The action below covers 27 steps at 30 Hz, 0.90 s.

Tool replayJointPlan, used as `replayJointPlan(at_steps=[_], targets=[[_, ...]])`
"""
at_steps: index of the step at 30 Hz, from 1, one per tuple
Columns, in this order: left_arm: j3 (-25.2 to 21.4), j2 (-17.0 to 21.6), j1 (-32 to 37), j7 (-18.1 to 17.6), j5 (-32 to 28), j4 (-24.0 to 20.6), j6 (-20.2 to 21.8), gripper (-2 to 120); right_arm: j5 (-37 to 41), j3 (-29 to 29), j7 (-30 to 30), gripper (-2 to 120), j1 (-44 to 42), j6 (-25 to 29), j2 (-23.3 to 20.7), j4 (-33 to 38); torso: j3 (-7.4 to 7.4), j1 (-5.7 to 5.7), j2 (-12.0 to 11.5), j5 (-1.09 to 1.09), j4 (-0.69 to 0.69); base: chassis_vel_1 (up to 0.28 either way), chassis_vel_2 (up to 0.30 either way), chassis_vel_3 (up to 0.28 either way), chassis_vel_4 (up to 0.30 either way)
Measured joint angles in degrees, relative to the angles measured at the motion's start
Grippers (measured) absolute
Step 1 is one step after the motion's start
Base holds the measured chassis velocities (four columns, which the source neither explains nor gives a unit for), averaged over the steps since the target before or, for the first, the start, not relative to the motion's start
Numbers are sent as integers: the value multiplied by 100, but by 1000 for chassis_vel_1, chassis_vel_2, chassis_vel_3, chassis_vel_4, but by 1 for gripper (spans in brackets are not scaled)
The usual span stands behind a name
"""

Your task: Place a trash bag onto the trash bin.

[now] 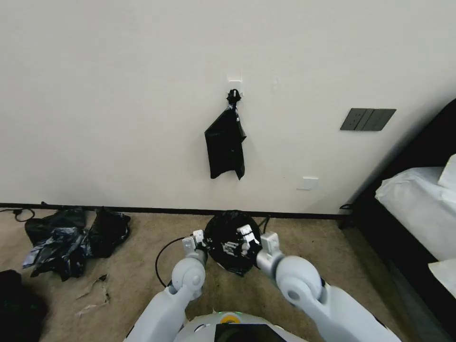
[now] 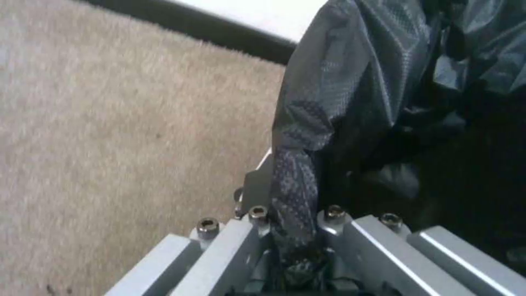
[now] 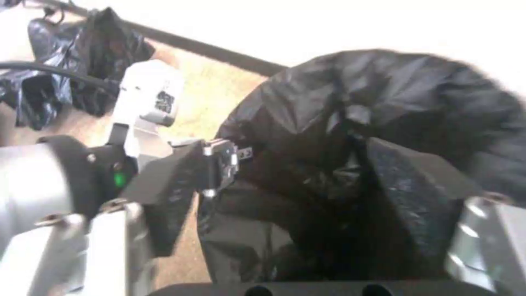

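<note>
The trash bag [image 1: 231, 237] is a glossy black film spread open over the round trash bin in front of me, between both grippers. The trash bin is hidden. My left gripper [image 1: 202, 241] sits at the bag's left side. In the left wrist view this left gripper [image 2: 293, 230] is shut on a twisted strip of the trash bag [image 2: 351, 94]. My right gripper [image 1: 248, 240] is at the bag's right side. Its fingers [image 3: 408, 185] stand wide apart in the right wrist view, and folds of the trash bag [image 3: 384, 94] lie loose between them.
A flat black bundle of bags [image 1: 225, 147] hangs from a wall hook above. A black-and-bluish plastic heap [image 1: 71, 237] lies at the left by the baseboard, with scraps [image 1: 92, 294] nearer me. A dark-framed bed [image 1: 418, 209] stands at the right. A cable [image 1: 159, 259] loops beside my left arm.
</note>
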Motion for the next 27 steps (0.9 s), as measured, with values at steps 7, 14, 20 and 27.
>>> replayJointPlan(at_steps=[7,14,20,27], targets=[[-80,-41,-20,-210,-413,25,71,1,-391,694,-73,100,-761,238,187,339,0,0,0,0,1,0,0,0,0],[-131,-22,-6,-227,-455,-26,62,21,-367,1034,-71,100,-996,273,285,477,0,0,0,-1,1,0,0,0,0],[-239,53,69,-48,-371,-273,28,43,-502,1176,-164,100,-1260,357,426,485,0,0,0,-1,1,0,0,0,0],[-325,229,210,311,-263,-448,42,69,-677,1234,-337,100,-1385,442,521,502,0,0,0,-1,1,0,0,0,0]])
